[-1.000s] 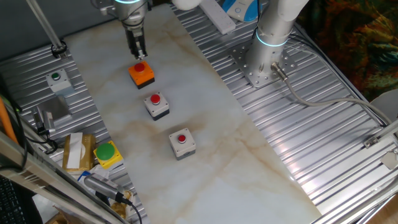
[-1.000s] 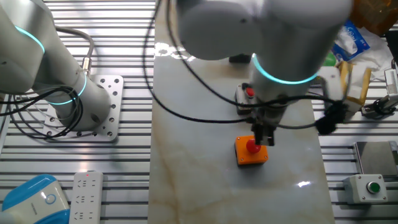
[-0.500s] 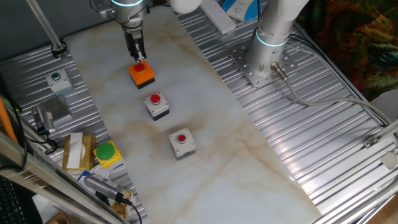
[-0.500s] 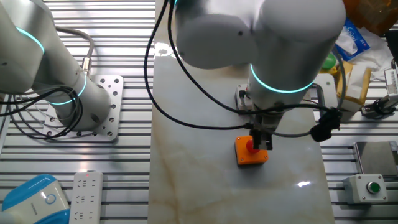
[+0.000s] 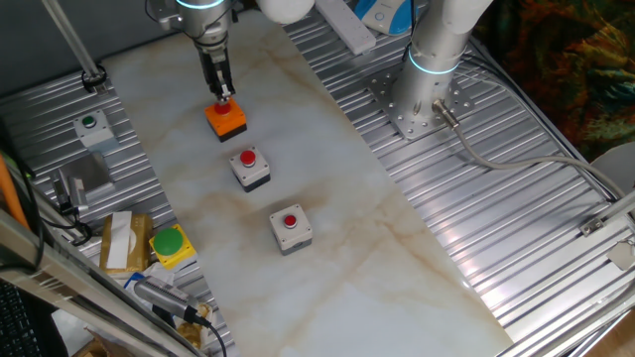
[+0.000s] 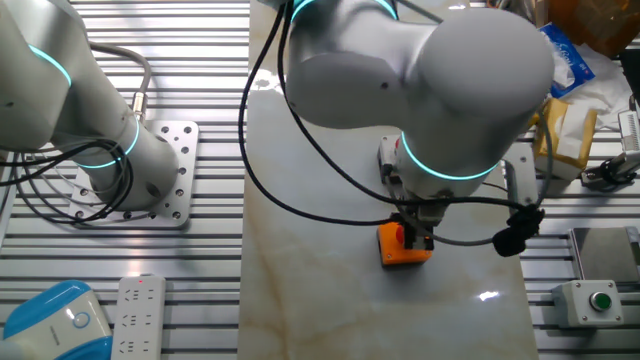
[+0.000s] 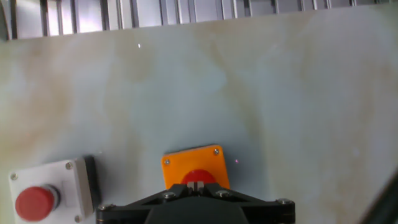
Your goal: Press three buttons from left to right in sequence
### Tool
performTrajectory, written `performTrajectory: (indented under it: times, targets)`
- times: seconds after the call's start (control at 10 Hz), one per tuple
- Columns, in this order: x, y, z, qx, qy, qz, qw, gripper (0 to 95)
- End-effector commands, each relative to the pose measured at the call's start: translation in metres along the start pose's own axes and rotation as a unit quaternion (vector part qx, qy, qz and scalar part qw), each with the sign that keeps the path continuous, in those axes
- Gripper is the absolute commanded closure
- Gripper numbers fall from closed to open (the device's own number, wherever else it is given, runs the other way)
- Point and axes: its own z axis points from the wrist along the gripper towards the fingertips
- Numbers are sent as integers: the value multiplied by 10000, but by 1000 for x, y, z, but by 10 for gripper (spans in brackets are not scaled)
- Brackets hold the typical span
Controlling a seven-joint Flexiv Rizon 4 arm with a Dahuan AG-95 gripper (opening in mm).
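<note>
Now we have come down over the orange button at the far end of the row; our gripper is just above its red cap, so the first press has yet to begin. The hand view shows the fingertips together just above the cap, and the nearest grey button just beside.

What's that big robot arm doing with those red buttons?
The robot arm's end effector is just above the round red cap of the orange square button box, the one at the end of a row of three on the pale marble-patterned tabletop. The two light grey square button boxes with red caps, the middle one and the far one, sit untouched further along the row.
</note>
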Motion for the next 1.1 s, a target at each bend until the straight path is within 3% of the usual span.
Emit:
performTrajectory:
  times: [0.1, 0.7, 1.1]
  targets:
    - [0, 0, 2, -14, -18, 5, 10000, 950]
    - [-1, 1, 18, -70, -48, 32, 10000, 950]
    - [1, -3, 19, -128, -58, 40, 9999, 950]
